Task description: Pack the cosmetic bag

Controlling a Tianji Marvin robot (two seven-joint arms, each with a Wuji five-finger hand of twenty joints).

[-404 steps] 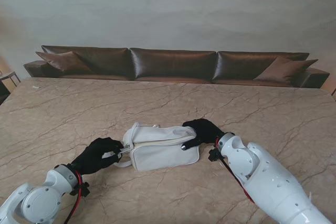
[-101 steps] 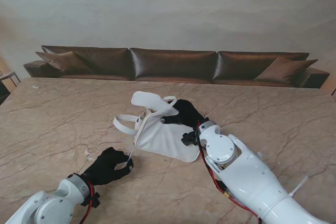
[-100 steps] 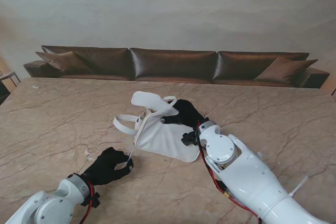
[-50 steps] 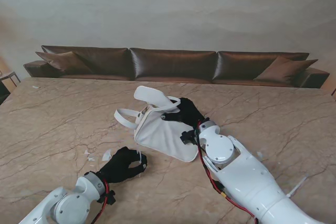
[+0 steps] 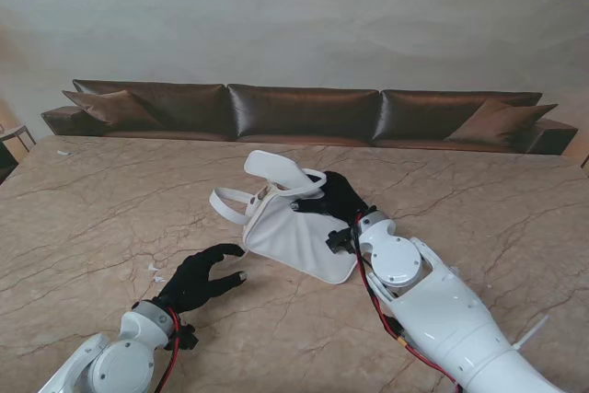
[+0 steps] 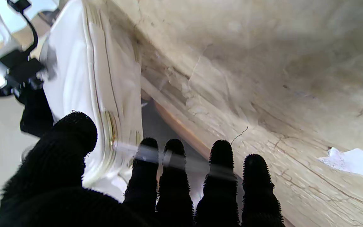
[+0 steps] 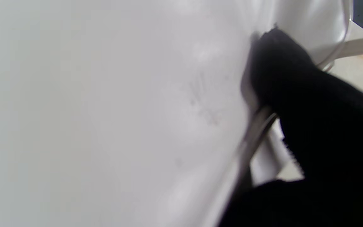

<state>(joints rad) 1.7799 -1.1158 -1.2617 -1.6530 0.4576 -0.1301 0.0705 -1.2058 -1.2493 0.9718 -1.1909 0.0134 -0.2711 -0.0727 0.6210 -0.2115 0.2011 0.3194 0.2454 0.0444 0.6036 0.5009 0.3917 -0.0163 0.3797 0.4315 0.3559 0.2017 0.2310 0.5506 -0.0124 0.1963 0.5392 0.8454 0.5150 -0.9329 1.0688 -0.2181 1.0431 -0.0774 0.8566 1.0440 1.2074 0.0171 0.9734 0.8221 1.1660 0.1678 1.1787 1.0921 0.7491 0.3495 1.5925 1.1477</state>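
The right wrist view is almost all blurred white fabric, hiding the bag's contents. The right hand (image 5: 339,198) has its fingers closed on the white bag (image 5: 293,227), tilting it near the table's (image 5: 110,200) centre. The left hand (image 5: 201,278), fingers spread and holding nothing, hovers near left, just short of the bag.

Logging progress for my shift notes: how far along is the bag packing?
Done: nothing visibly packed. In hand: the right robot hand grips the white bag, tilted up off the table; the left robot hand is open, holding nothing. Left: no cosmetics are identifiable, only small white scraps.
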